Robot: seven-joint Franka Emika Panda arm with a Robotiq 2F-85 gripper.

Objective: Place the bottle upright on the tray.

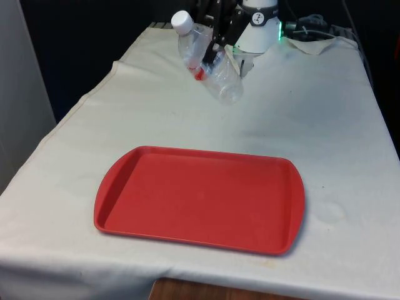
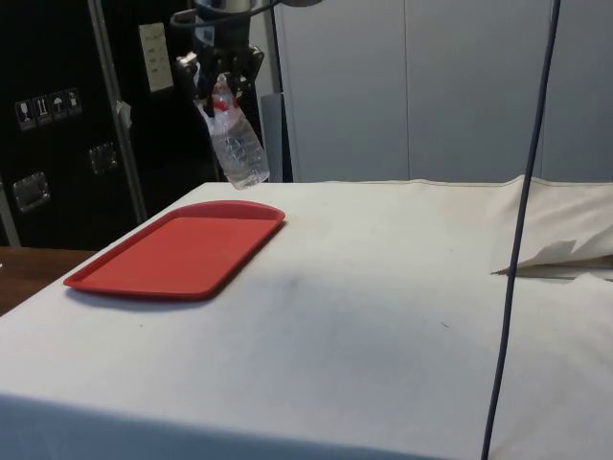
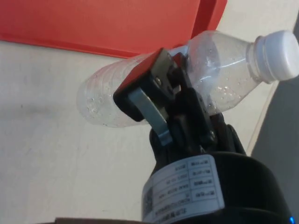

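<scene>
A clear plastic bottle point(image 1: 209, 65) with a white cap and a red label hangs in the air above the table's far end, tilted, cap up toward the front view's left. My gripper point(image 1: 211, 57) is shut on its middle, over the label. From the side the bottle point(image 2: 237, 149) hangs with its base down, above the far edge of the tray point(image 2: 177, 251). In the wrist view the bottle point(image 3: 215, 65) lies across the fingers point(image 3: 145, 105), cap point(image 3: 279, 53) to one side. The red tray point(image 1: 200, 197) lies flat and bare on the cloth nearer the camera.
A crumpled white cloth and cables point(image 1: 315, 37) lie at the far right of the table. The tablecloth point(image 1: 331, 125) stretches wide to the front view's right of the tray. A thin cable point(image 2: 522, 220) hangs across the side view.
</scene>
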